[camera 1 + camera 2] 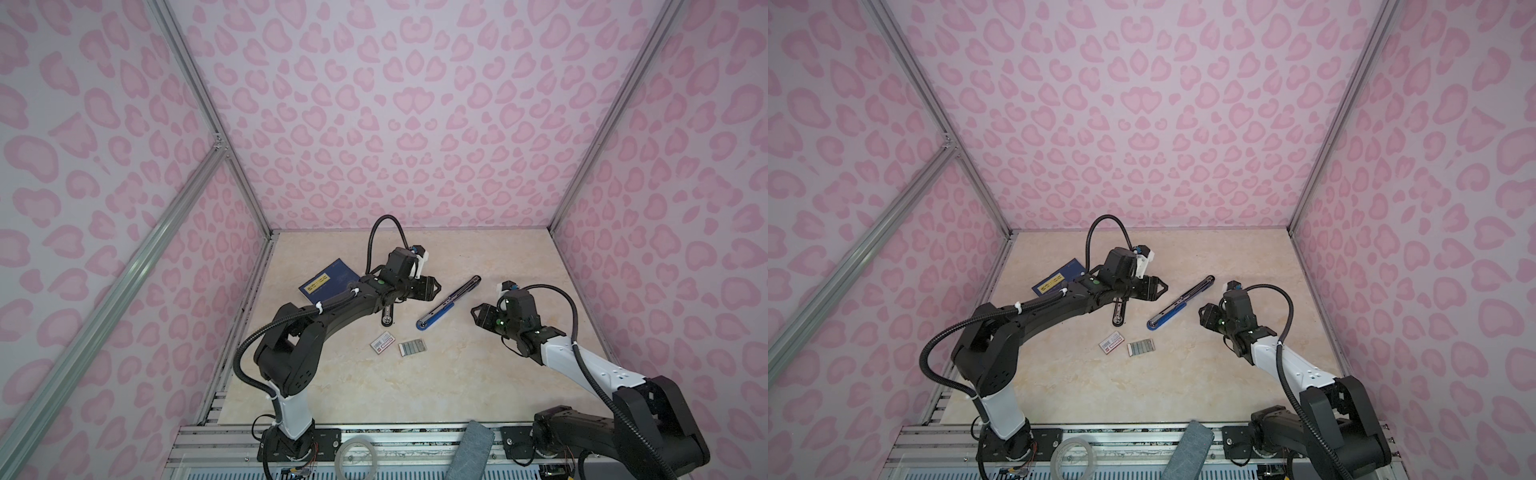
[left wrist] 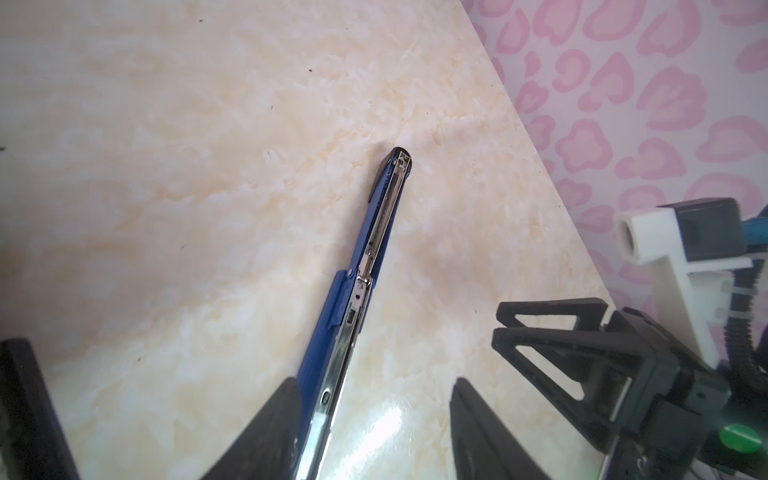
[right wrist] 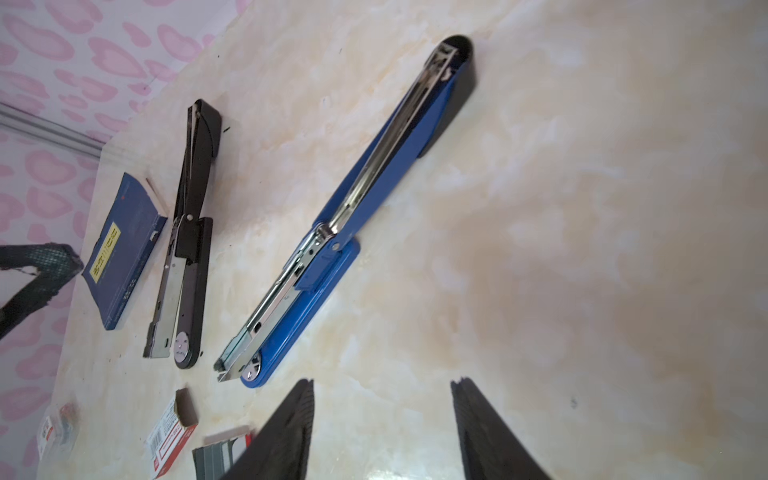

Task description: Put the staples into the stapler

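Left arm: elbow bent near the base, forearm stretched out over the worktop (image 1: 457,382), wrist turned so my left hand (image 1: 437,287) points right. It hangs above the black stapler (image 1: 387,312), which lies folded open under the forearm. In the left wrist view my fingers (image 2: 270,428) stand apart with nothing between them, so that hand is open and empty. The blue stapler (image 2: 361,291) runs along the worktop below, past the inner edge of one finger.

Right arm: white forearm angles in from the front right corner and the wrist is bent. My right hand (image 1: 475,313) points left at the blue stapler's near end without touching it. In the right wrist view the fingers (image 3: 286,432) are spread with only bare worktop between them, so it is open too, holding nothing.

The two hands face each other with the blue stapler between them. It lies flat and opened out, metal magazine rail exposed.

The staples (image 1: 412,348) lie flat on the worktop on the near side of the blue stapler. They sit just beside the white red-labelled box (image 1: 382,344), on its right, clear of both hands. The dark blue booklet (image 1: 328,282) sits far left, partly under my left forearm.
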### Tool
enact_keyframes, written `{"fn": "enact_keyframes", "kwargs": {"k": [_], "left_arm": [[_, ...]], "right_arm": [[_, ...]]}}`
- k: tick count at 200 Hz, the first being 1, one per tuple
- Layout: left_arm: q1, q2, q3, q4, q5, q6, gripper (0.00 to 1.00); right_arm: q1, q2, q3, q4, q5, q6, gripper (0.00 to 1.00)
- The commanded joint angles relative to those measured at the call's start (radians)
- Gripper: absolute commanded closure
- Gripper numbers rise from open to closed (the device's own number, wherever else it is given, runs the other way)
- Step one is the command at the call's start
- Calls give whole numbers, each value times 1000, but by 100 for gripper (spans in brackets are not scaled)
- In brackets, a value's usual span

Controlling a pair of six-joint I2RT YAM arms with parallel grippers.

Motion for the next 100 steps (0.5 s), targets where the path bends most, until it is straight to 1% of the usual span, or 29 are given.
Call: {"fn": "enact_keyframes", "kwargs": {"k": [1, 18, 39, 65, 100], "left_arm": [[-27, 84, 108, -51, -41, 114, 37], [-41, 160, 189, -61, -55, 144, 36], [-46, 254, 304, -104, -57, 168, 36], [-55, 350, 423, -159, -57, 203, 36], [-77, 491, 611, -281, -73, 260, 37]], "right_arm": [[-61, -11, -18, 30, -63, 23, 41], [-108, 1, -14, 39, -82, 25, 41], [-154, 33, 2, 41, -133, 16, 41], [-186, 82, 8, 75, -168, 20, 42], [-208, 138, 15, 123, -177, 38, 42]]}}
